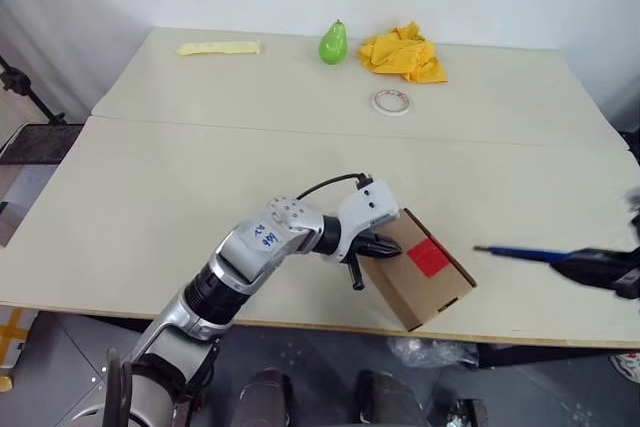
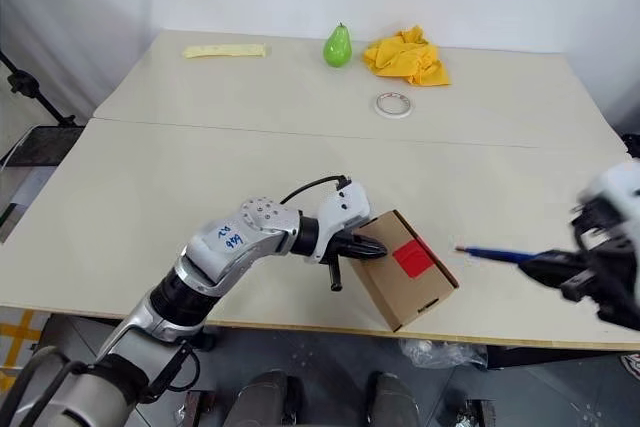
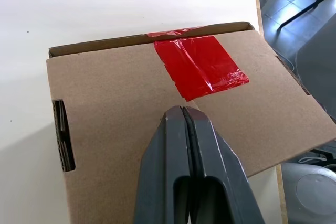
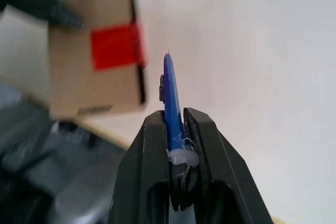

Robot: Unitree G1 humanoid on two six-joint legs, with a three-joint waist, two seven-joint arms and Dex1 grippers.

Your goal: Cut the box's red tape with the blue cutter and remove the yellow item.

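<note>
The brown cardboard box (image 1: 400,282) sits closed at the table's front edge, with the red tape (image 1: 428,257) across its top seam. My left gripper (image 1: 388,245) is shut, its tips resting on the box top just short of the red tape (image 3: 199,66). To the right of the box, my right gripper (image 1: 592,265) is shut on the blue cutter (image 1: 520,253). The cutter is held above the table and its tip points toward the box, a short gap away. In the right wrist view the cutter (image 4: 170,93) juts out between my fingers. The yellow item is in view at the far side of the table.
At the far side of the table lie a pale yellow strip (image 1: 219,48), a green pear (image 1: 333,43), a yellow-orange cloth (image 1: 403,53) and a whitish tape ring (image 1: 391,101). A seam (image 1: 200,125) crosses the tabletop. The front edge (image 1: 300,322) runs just under the box.
</note>
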